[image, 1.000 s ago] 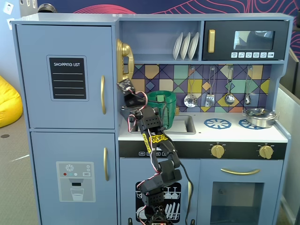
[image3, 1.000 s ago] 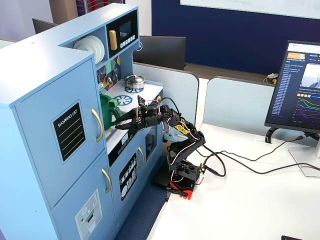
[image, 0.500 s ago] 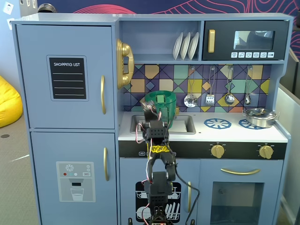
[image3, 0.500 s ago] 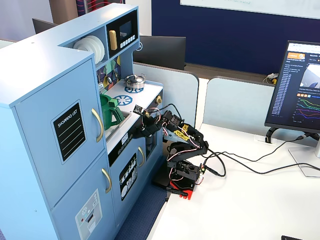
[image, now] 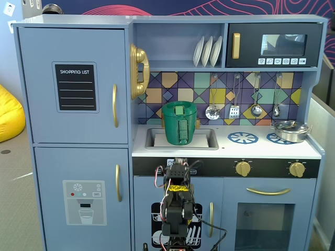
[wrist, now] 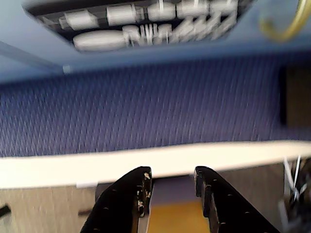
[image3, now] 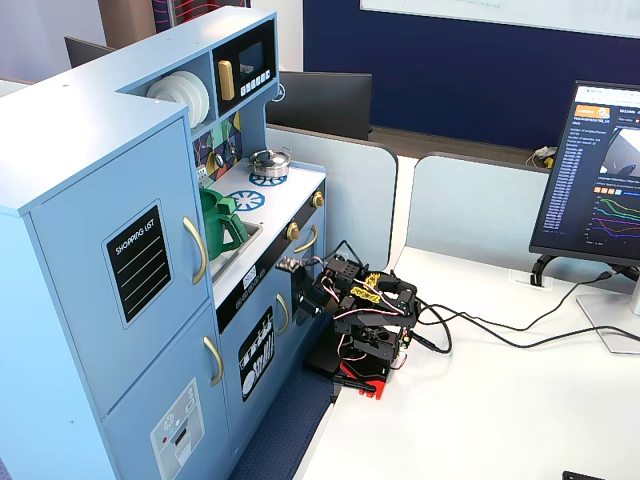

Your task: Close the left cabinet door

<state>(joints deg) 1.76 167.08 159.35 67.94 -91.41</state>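
Black gripper fingers [wrist: 171,194] sit slightly parted in the wrist view, and nothing lies between them; past their tips runs a white strip with blurred dark blue carpet beyond it. The picture is smeared, so fine detail is lost. At the top of that view a small blue door with black-and-white dish artwork [wrist: 146,22] shows, a gold handle beside it.

Over to the toy kitchen! The left cabinet door [image: 73,86], the pale blue one with the black SHOPPING LIST chalkboard panel [image: 76,87] and the curved gold handle [image: 114,105], lies flush with the cabinet front in both fixed views, its edge in line with the frame. It takes up the upper left of the kitchen in a fixed view, directly above the dispenser door [image: 81,198].

The arm [image3: 360,320] is folded low on the white table, just in front of the kitchen's lower doors and well below the chalkboard door; it touches neither. In a fixed view its gripper [image3: 292,266] points toward the kitchen's front, near the black knob strip.

A green pot [image: 179,123] stands in the sink [image: 152,138], right of the chalkboard door, and a steel pan [image: 290,130] rests on the far burner.
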